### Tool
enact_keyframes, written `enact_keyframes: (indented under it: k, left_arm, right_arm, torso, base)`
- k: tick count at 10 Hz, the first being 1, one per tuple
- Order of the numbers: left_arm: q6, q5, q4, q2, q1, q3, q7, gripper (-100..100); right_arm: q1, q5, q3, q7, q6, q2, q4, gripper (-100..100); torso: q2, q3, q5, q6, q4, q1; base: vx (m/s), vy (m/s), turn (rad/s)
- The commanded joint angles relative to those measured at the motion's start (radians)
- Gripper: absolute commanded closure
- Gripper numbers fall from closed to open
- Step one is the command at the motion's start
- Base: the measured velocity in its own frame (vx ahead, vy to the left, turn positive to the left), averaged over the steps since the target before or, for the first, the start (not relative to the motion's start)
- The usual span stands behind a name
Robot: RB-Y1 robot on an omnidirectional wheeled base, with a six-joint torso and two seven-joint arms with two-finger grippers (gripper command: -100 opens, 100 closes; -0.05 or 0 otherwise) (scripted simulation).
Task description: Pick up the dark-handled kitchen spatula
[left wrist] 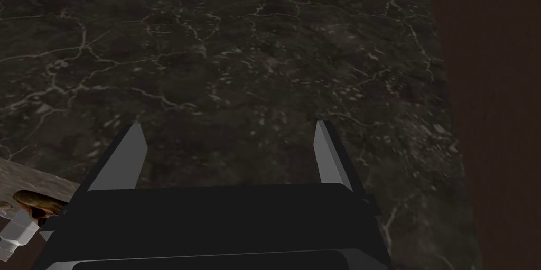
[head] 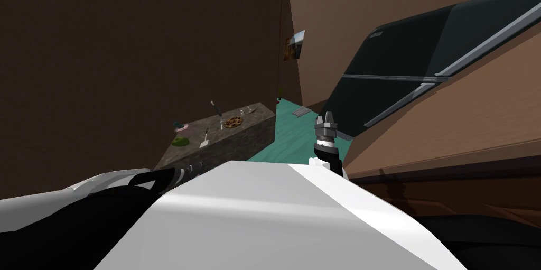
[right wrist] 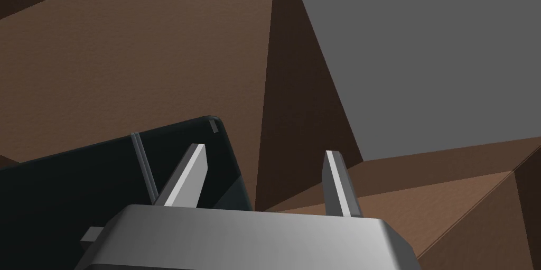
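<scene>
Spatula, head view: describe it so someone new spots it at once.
Find the dark marbled counter against the brown wall. At its end nearer the robot, between the green mound and the round pizza, lies the spatula. It has a broad pale blade on a thin, darker handle; no neighbour has such a blade.

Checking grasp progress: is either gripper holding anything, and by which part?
Nothing is held: the left gripper and right gripper both stand open and empty.

Left gripper (left wrist: 229, 124): dark box (left wrist: 211, 224), thin light-grey fingers (left wrist: 127, 161).
</scene>
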Motion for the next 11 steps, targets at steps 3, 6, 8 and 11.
enact_keyframes:
  k: [3, 6, 8, 11]
  left_arm:
    - [0.087, 0.102, 0.072, 0.100, 0.016, 0.005, -0.033, -100]
    - [0.087, 0.102, 0.072, 0.100, 0.047, 0.040, -0.033, -100]
    - [0.087, 0.102, 0.072, 0.100, 0.016, 0.005, -0.033, -100]
    - [0.122, 0.129, 0.101, 0.129, -0.027, -0.039, -0.043, -100]
  right_arm:
    - [0.000, 0.000, 0.000, 0.000, 0.000, 0.000, 0.000, 0]
    - [0.000, 0.000, 0.000, 0.000, 0.000, 0.000, 0.000, 0]
    - [0.000, 0.000, 0.000, 0.000, 0.000, 0.000, 0.000, 0]
    - [0.000, 0.000, 0.000, 0.000, 0.000, 0.000, 0.000, 0]
  torso:
    - [-0.003, -0.002, 0.001, 0.000, -0.001, 0.006]
    - [-0.002, -0.001, 0.000, -0.001, -0.001, -0.001]
    - [0.005, 0.003, -0.001, -0.001, 0.001, -0.008]
    - [-0.004, -0.002, 0.001, -0.001, -0.001, 0.005]
  base:
    - [0.125, 0.170, -0.303]
    - [0.067, 0.064, -0.012]
    - [-0.016, -0.018, 0.001]
    - [0.110, 0.143, -0.176]
